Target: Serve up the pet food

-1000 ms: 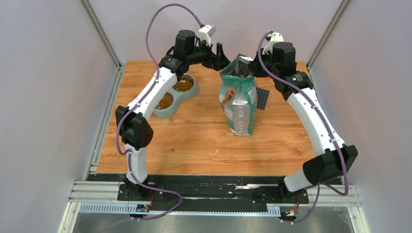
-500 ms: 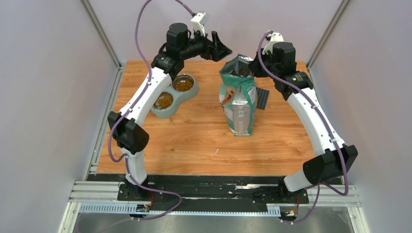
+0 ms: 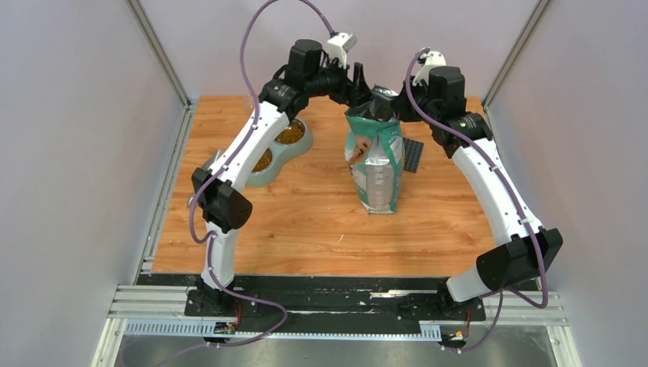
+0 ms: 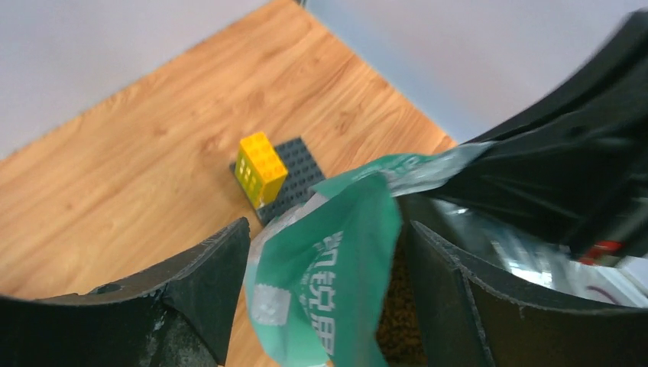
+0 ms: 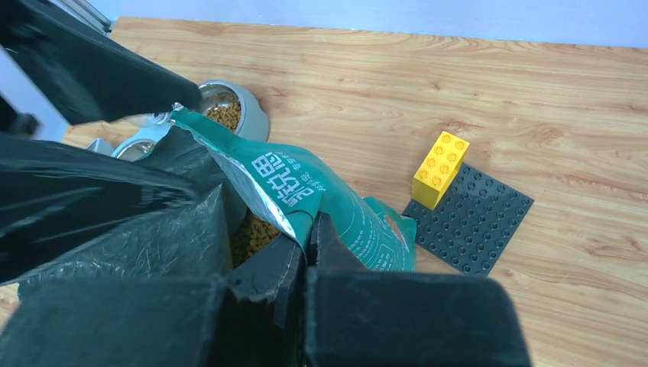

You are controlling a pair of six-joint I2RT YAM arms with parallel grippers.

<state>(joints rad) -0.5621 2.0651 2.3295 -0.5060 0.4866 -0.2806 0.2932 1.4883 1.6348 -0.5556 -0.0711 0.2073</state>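
Near the tabletop's [image 3: 306, 222] far left corner, pet food [image 3: 289, 134] lies in both cups of a pale green double bowl [image 3: 304, 145]. The left pincer [image 4: 326, 237], jaws wide, straddles the rim of the bag [image 3: 376, 160] standing mid-tabletop; kibble shows inside. The right pincer [image 5: 308, 237] clamps the opposite rim. Just right, a yellow brick [image 5: 440, 168] stands on a grey baseplate [image 5: 477, 222].
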